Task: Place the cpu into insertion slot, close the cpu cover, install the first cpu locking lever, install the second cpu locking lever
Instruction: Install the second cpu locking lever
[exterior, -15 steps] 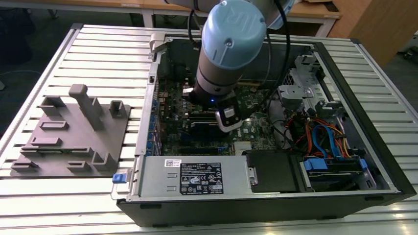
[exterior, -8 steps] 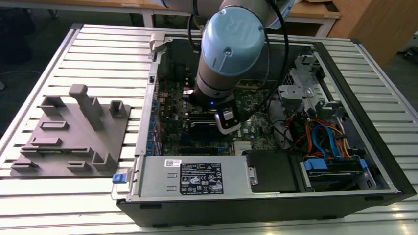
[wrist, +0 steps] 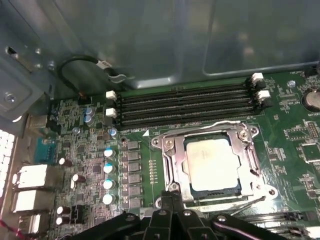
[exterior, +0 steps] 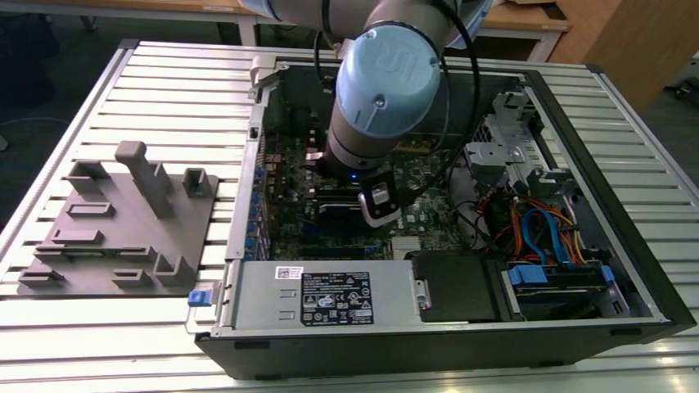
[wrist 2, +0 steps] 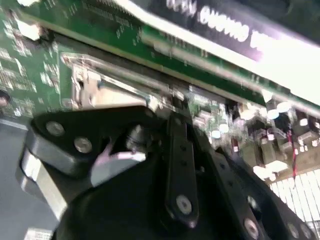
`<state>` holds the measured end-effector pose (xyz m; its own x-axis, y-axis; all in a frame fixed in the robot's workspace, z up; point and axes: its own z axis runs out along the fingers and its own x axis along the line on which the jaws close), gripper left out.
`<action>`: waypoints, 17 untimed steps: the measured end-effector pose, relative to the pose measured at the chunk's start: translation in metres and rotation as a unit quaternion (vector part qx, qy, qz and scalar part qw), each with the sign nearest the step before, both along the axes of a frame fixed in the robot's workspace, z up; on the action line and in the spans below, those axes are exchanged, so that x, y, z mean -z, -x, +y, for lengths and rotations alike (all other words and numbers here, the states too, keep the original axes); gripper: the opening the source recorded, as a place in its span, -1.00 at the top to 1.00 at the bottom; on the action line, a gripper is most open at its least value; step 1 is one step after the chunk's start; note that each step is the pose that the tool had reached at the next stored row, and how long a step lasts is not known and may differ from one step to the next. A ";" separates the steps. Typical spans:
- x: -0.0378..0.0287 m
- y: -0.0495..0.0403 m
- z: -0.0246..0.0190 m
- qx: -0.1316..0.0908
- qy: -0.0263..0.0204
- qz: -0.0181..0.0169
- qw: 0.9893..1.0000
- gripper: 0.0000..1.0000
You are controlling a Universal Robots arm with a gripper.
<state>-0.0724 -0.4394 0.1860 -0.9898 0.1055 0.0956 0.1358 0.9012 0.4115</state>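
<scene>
An open computer case (exterior: 459, 327) lies on a slatted metal table (exterior: 164, 82), a grey fixture (exterior: 120, 221) beside it, wooden furniture behind. The gripper (wrist: 172, 220) hangs over the green board; its fingers are shut on nothing. The cpu (wrist: 210, 162) sits in the insertion slot (wrist: 192, 187), the cpu cover (wrist: 175, 160) framing it

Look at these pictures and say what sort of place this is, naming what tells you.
Probably a robotics lab or test workbench: an open computer case lies on a slatted metal table, a robot arm reaches over its green motherboard, and a grey fixture tray sits beside it.
</scene>
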 end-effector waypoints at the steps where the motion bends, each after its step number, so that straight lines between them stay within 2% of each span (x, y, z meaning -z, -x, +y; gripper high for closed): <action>1: 0.0007 0.0000 0.0000 0.000 -0.002 0.000 1.000 0.80; 5: 0.0034 0.0000 0.0000 0.000 -0.007 0.000 1.000 0.80; 10: 0.0018 0.0000 -0.0001 0.000 -0.007 0.000 1.000 0.80; 14: -0.0069 0.0009 0.0000 0.000 -0.007 0.000 1.000 0.80; 17: -0.0177 0.0019 -0.0001 0.000 -0.007 0.000 1.000 0.80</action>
